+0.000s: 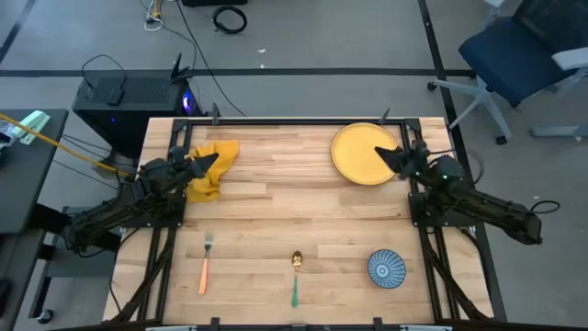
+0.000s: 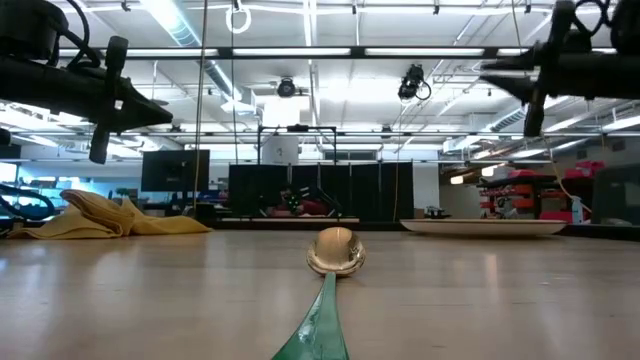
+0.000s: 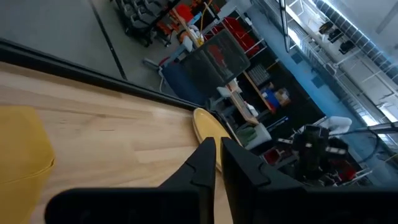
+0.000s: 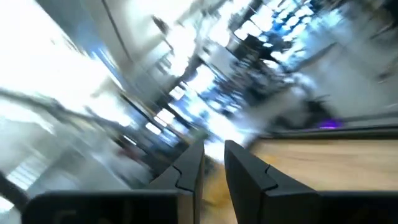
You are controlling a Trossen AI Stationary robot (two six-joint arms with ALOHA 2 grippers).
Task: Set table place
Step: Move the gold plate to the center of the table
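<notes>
Wooden table [image 1: 303, 211] fills the middle of the view, black frame all around, with a wide bare stretch through its middle. Nearest the front edge lie a fork [image 1: 206, 262], a green-handled spoon [image 1: 296, 276] and a blue patterned bowl [image 1: 386, 268], all well apart. Further back, the left gripper [image 1: 208, 163] hangs over a rumpled yellow cloth [image 1: 209, 168], fingers nearly together with only a thin gap, nothing between them. Opposite, the right gripper [image 1: 390, 156] hovers over the rim of the yellow plate [image 1: 360, 153], fingers slightly parted, holding nothing. Beyond the back edge: cables, a computer tower [image 1: 129, 101], an office chair [image 1: 524, 55].
</notes>
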